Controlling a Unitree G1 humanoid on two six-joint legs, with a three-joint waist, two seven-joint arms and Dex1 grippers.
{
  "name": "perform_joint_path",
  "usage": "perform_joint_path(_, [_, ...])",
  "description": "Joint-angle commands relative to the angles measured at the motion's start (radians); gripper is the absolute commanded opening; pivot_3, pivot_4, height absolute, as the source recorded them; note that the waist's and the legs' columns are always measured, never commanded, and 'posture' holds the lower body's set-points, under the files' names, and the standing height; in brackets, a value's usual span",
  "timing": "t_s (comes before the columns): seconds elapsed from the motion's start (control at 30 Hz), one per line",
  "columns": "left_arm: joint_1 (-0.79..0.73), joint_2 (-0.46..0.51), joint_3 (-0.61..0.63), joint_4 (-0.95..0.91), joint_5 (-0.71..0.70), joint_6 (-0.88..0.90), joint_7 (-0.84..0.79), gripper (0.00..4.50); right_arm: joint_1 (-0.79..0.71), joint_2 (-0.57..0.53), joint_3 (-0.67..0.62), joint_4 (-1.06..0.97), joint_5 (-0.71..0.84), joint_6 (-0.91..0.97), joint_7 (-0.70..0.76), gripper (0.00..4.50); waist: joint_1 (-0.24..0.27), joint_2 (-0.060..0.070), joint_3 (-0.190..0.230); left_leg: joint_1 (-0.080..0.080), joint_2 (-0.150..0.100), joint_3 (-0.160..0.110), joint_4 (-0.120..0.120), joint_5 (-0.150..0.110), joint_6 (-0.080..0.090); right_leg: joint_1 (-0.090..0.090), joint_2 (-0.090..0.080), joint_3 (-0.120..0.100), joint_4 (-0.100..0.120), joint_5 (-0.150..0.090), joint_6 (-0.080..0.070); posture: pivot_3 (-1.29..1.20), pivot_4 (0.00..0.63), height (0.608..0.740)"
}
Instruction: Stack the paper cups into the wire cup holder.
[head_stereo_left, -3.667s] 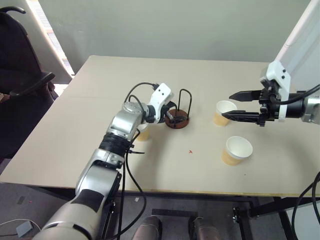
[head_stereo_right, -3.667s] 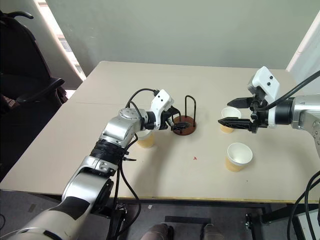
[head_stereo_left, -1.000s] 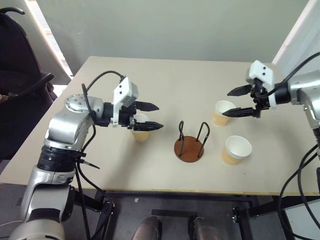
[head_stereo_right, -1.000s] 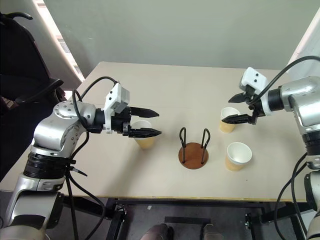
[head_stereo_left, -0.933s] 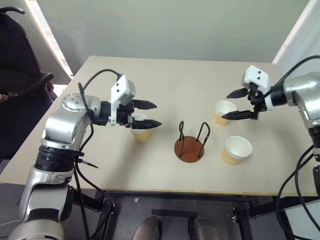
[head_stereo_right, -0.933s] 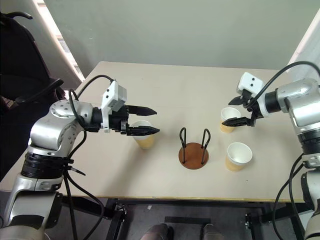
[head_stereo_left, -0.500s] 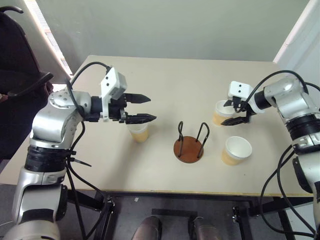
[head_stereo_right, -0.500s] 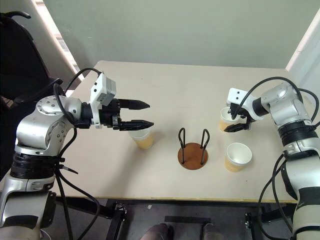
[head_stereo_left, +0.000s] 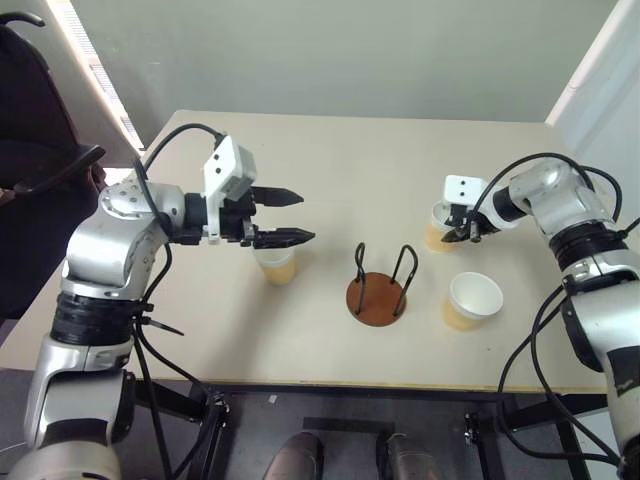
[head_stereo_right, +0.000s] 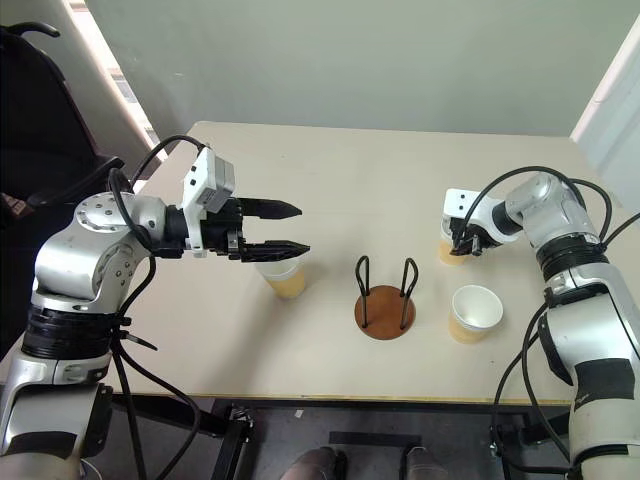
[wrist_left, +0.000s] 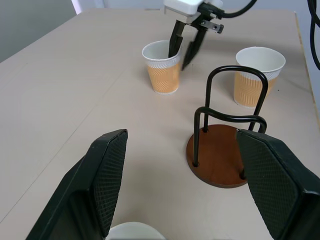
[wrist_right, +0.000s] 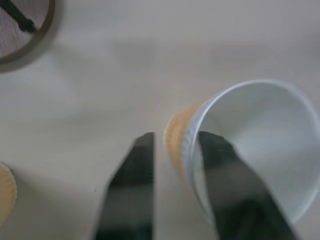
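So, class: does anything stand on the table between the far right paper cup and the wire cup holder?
Nothing visible: bare table separates that paper cup, straddled at its rim by the right claw, from the wire cup holder.

Wire cup holder (head_stereo_left: 379, 293) upright mid-counter (head_stereo_left: 330, 170). One paper cup (head_stereo_left: 275, 263) at its 9 o'clock, a second (head_stereo_left: 472, 300) at 3 o'clock, a third (head_stereo_left: 438, 227) at 1 o'clock, behind the second.
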Motion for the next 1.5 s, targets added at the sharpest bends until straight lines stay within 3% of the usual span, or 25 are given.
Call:
perform_joint_path(0.03, [-0.002, 0.015, 0.011, -0.005, 0.004, -0.023, -0.006, 3.71, -0.009, -0.040, -0.052, -0.073, 0.031, 0.018, 0.055, 0.05, 0.000, 0.000, 0.000, 0.000, 0.000, 0.000, 0.000, 0.000, 0.000, 0.000, 0.000, 0.000, 0.000, 0.000, 0.000, 0.00, 0.150, 0.740])
perform_joint_path(0.27, [0.002, 0.018, 0.009, 0.010, 0.010, -0.038, -0.026, 3.71, 0.033, -0.159, -0.133, -0.430, 0.130, 0.196, 0.226, 0.05, -0.001, 0.000, 0.000, -0.001, 0.000, 0.000, -0.001, 0.002, -0.007, 0.000, 0.000, 0.000, 0.000, -0.002, -0.003, 0.00, 0.150, 0.740])
perform_joint_path(0.33, [0.004, 0.019, 0.006, 0.011, 0.009, -0.039, -0.036, 3.71, 0.032, -0.222, -0.150, -0.653, 0.229, 0.337, 0.278, 0.05, -0.002, 0.000, 0.000, -0.001, 0.000, 0.000, -0.001, 0.002, -0.007, 0.000, 0.000, 0.000, 0.000, -0.002, -0.004, 0.00, 0.150, 0.740])
perform_joint_path(0.47, [0.016, 0.026, -0.004, 0.000, -0.002, -0.034, -0.073, 3.71, 0.017, -0.285, -0.159, -1.041, 0.452, 0.625, 0.296, 0.05, -0.003, 0.000, 0.000, -0.001, 0.001, 0.000, -0.002, 0.003, -0.009, -0.001, 0.001, -0.001, 0.000, -0.004, -0.006, 0.00, 0.150, 0.740])
perform_joint_path(0.6, [0.012, 0.023, -0.021, 0.003, -0.002, -0.038, -0.104, 3.71, 0.049, -0.281, -0.150, -1.232, 0.524, 0.745, 0.281, 0.05, -0.007, -0.001, 0.000, 0.001, 0.002, 0.000, -0.002, 0.003, -0.010, 0.000, 0.003, -0.001, 0.000, -0.010, -0.014, 0.00, 0.150, 0.740])
perform_joint_path(0.83, [-0.011, 0.004, -0.041, 0.017, 0.007, -0.051, -0.117, 3.71, 0.082, -0.228, -0.078, -1.241, 0.489, 0.702, 0.221, 0.05, -0.008, -0.001, 0.000, 0.001, 0.002, -0.001, 0.001, 0.001, 0.002, 0.001, 0.003, -0.001, 0.002, -0.008, -0.014, 0.00, 0.150, 0.740])
perform_joint_path(1.27, [-0.003, 0.007, -0.033, -0.007, 0.000, -0.031, -0.108, 3.71, 0.129, -0.196, -0.007, -1.211, 0.451, 0.627, 0.219, 0.05, -0.010, -0.001, 0.000, 0.001, 0.002, -0.001, 0.001, 0.003, 0.002, 0.001, 0.003, -0.001, 0.002, -0.006, -0.013, 0.00, 0.150, 0.740])
perform_joint_path(1.37, [0.000, 0.007, -0.030, -0.015, -0.004, -0.021, -0.103, 3.71, 0.139, -0.183, -0.005, -1.214, 0.447, 0.632, 0.206, 0.54, -0.009, -0.001, 0.000, 0.000, 0.002, -0.001, 0.001, 0.003, 0.002, 0.001, 0.003, -0.001, 0.002, -0.006, -0.013, 0.00, 0.150, 0.740])
perform_joint_path(1.5, [0.007, 0.008, -0.018, -0.030, -0.007, -0.010, -0.085, 3.71, 0.146, -0.164, -0.026, -1.215, 0.460, 0.652, 0.167, 1.88, -0.010, -0.001, 0.000, 0.000, 0.002, -0.001, 0.002, 0.003, 0.002, 0.001, 0.003, -0.001, 0.001, -0.006, -0.013, 0.00, 0.150, 0.740])
